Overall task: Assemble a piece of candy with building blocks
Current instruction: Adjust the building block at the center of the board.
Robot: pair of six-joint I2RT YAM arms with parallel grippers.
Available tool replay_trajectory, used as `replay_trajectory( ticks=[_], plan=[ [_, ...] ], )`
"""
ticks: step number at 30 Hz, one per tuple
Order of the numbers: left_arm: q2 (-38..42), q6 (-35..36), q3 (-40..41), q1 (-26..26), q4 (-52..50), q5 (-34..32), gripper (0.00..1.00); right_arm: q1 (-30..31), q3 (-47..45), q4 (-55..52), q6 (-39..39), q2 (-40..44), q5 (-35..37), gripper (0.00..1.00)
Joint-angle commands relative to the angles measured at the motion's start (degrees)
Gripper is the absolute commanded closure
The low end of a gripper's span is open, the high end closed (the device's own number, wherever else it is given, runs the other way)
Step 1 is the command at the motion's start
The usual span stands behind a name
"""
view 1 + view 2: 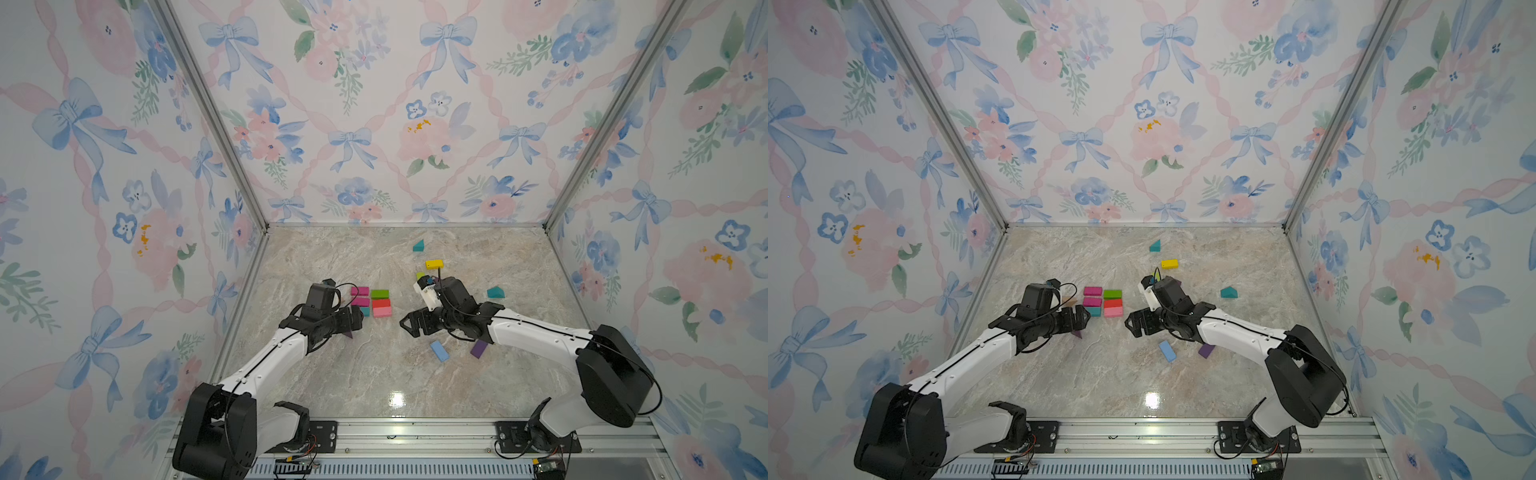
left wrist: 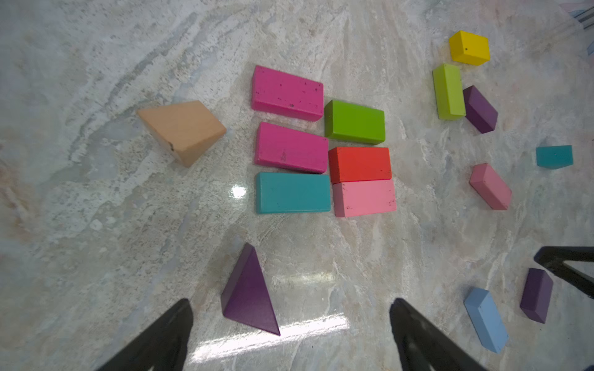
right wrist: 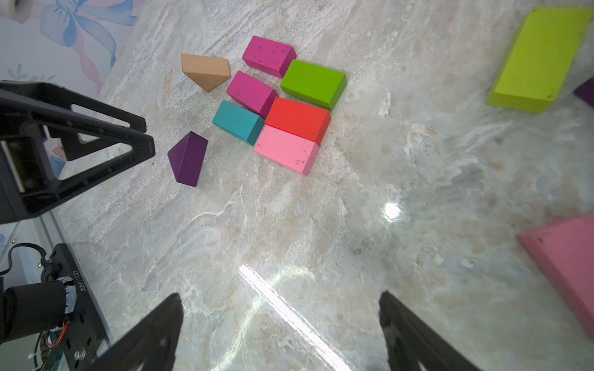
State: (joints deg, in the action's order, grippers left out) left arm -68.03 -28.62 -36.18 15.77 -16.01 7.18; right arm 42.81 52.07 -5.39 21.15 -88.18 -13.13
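Marbled tabletop (image 1: pixel 374 382) is carrying the building blocks (image 1: pixel 381 303), six packed together mid-surface and others scattered, while the left claw (image 2: pixel 291 303) and right claw (image 3: pixel 280 295) are hovering wide open, gripping nothing.

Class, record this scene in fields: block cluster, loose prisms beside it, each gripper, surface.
cluster: six bricks, two columns of three
its bricks: magenta pair, teal brick; green brick, red brick, pink brick
loose prisms: tan prism, purple prism, both apart from it
left gripper: open, empty
right gripper: open, empty
surface: marble-look table
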Motion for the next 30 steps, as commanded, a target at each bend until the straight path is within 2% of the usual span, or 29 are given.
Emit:
replay_trajectory(
  ticks=[1,4,8,19,30],
  plan=[
    [1.71,-1.94,1.37,0.40,-2.05,-2.98,0.02,-0.69,-2.45,-0.34,-1.14,0.57,-1.90,0.04],
    [2.67,-2.15,1.40,0.78,-2.23,-2.63,0.02,-0.43,-3.86,1.54,-0.73,0.30,-4.76,0.04],
    [3.55,-1.29,0.13,1.22,-2.46,-2.30,0.02,1.31,-4.62,5.04,0.54,-2.08,-5.18,0.03],
    [1.56,1.06,-6.44,0.51,-2.41,-0.11,0.02,4.81,3.10,22.22,9.92,-20.30,-7.58,0.04],
    [-0.32,4.07,-8.46,-4.15,-2.23,2.56,0.02,5.36,13.00,21.63,12.34,-29.97,-7.34,0.05]
  ],
)
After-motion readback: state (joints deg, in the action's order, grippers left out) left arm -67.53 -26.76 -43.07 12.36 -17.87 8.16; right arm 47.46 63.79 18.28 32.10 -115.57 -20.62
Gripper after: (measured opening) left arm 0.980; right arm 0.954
